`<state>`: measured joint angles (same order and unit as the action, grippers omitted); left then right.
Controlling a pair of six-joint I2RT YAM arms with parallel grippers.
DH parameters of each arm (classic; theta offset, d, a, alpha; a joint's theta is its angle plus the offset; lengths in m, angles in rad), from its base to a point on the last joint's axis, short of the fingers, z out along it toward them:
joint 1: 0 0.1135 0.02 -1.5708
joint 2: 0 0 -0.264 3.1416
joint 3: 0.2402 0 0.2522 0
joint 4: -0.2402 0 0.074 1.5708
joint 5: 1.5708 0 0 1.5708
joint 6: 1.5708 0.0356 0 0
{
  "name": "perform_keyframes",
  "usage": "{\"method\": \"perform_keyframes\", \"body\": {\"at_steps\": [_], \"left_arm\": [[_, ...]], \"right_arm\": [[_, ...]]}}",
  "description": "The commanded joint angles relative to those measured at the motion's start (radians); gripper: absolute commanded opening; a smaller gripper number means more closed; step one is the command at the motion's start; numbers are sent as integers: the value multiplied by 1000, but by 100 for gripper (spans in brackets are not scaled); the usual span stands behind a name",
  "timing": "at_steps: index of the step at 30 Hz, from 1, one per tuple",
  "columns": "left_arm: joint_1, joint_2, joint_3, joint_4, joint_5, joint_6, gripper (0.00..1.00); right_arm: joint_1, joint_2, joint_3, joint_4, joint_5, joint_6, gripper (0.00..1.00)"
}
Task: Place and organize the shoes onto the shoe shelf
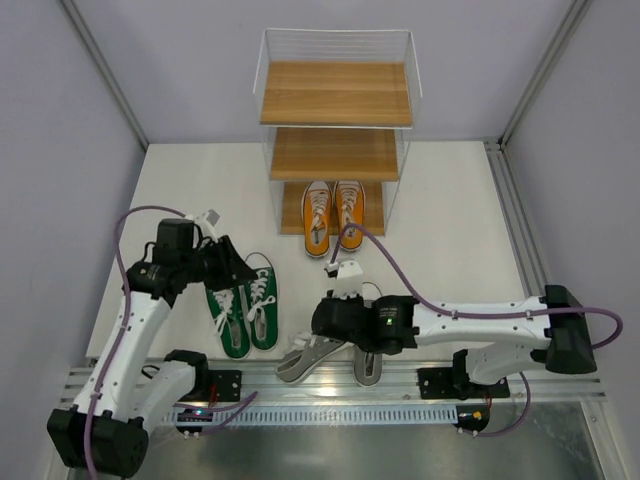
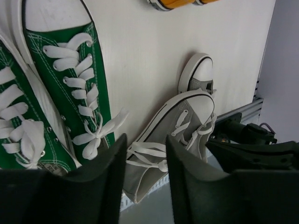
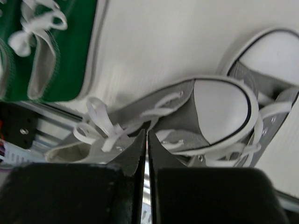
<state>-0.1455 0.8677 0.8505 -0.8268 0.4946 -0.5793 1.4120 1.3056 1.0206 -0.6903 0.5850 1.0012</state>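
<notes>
The shoe shelf [image 1: 335,95] stands at the back with the orange pair [image 1: 333,215] on its bottom board. The green pair [image 1: 243,308] lies side by side on the table at the left and also shows in the left wrist view [image 2: 70,79]. My left gripper [image 1: 240,270] hovers open and empty over the green pair's toes [image 2: 145,140]. Two grey shoes lie at the near edge. One [image 1: 303,360] is tipped on its side over the rail, the other [image 1: 368,368] is partly under my right arm. My right gripper [image 1: 322,330] is shut on the tipped grey shoe's canvas edge by the laces [image 3: 145,133].
A metal rail [image 1: 400,385] runs along the table's near edge under the grey shoes. The shelf's two upper boards [image 1: 335,152] carry nothing. Cables loop from both wrists. Frame posts stand at the back corners.
</notes>
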Motion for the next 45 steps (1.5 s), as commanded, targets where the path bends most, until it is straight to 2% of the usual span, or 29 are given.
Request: {"method": "perform_keyframes", "body": {"at_steps": [1, 3, 4, 5, 7, 13, 18, 24, 29, 33, 36, 45], "left_arm": [[-89, 72, 44, 35, 64, 16, 29], [-164, 111, 71, 79, 12, -7, 19], [-201, 128, 79, 100, -11, -33, 10], [-273, 163, 87, 121, -28, -45, 6], [-324, 197, 90, 182, -51, -82, 0], [-425, 326, 45, 267, -109, -102, 0], [-503, 474, 25, 285, -195, -94, 0], [-563, 609, -57, 400, -229, -125, 0], [-603, 688, -94, 500, -212, -162, 0], [-672, 660, -105, 531, -212, -200, 0], [-701, 625, -126, 561, -211, -250, 0], [-707, 534, -148, 516, -252, -292, 0]], "right_arm": [[38, 58, 87, -201, -94, 178, 4], [48, 89, 130, -291, -109, 197, 4], [48, 96, 128, -301, -122, 198, 4], [48, 103, 119, -299, -137, 204, 4], [44, 116, 90, -299, -174, 218, 4], [31, 119, 30, -295, -237, 240, 4], [16, 116, -51, -216, -284, 221, 4], [-14, 122, -140, -123, -281, 199, 4], [-80, 171, -136, -2, -264, 145, 4], [-139, 227, -74, 78, -238, 71, 4], [-186, 287, 12, 66, -188, 17, 4], [-306, 293, 81, 75, -67, -82, 4]]}}
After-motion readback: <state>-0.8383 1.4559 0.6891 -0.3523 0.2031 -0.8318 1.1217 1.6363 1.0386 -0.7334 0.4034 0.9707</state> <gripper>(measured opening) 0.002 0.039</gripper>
